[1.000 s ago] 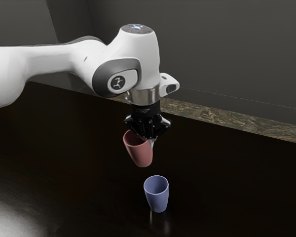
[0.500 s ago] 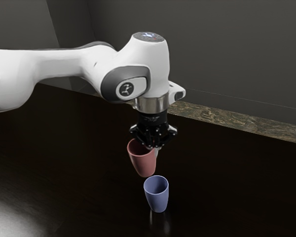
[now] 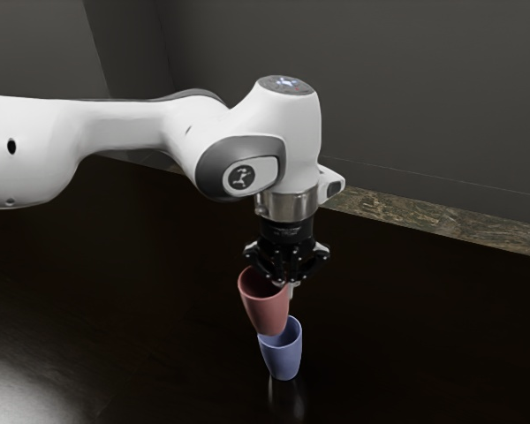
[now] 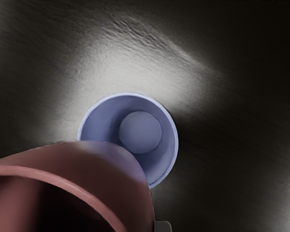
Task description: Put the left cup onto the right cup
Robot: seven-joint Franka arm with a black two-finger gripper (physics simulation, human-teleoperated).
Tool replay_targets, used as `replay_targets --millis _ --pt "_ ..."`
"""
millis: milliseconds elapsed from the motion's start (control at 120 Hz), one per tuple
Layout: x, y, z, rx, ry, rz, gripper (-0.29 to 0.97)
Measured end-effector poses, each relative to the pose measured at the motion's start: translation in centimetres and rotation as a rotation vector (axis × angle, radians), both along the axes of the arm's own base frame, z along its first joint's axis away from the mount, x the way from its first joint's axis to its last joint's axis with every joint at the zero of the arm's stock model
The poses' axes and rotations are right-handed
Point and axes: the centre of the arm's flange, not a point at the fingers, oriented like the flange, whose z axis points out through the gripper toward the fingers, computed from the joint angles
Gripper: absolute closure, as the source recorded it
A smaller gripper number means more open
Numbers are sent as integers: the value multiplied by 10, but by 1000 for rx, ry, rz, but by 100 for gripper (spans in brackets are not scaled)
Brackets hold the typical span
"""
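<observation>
Exterior view: a white seven-joint robot arm (image 3: 141, 146) reaches in from the exterior view's left, its black two-finger gripper (image 3: 286, 279) pinched closed on the rim of a terracotta-red tapered plastic cup (image 3: 265, 309). The cup hangs tilted, its mouth leaning toward the exterior view's left. Just below stands a periwinkle-blue tapered plastic cup (image 3: 281, 355), upright on the dark glossy table (image 3: 106, 344).

The red cup's base sits at the blue cup's rim, slightly toward the exterior view's left of centre. Whether the two touch is hard to say from this angle.

In the wrist view, the blue cup's open mouth (image 4: 140, 133) lies beneath the hand, and the red cup's wall (image 4: 87, 169) overlaps its near edge.

The step in hand appears to be lining up and lowering. The next move likely calls for a small shift to centre the base over the mouth, then a gentle descent before release.
</observation>
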Motion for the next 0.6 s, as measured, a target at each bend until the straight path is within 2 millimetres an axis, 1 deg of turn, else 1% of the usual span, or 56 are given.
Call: replay_targets --millis 300,600 --pt "4 0 -9 4 9 44 78" --pt "17 3 -13 1 6 63 78"
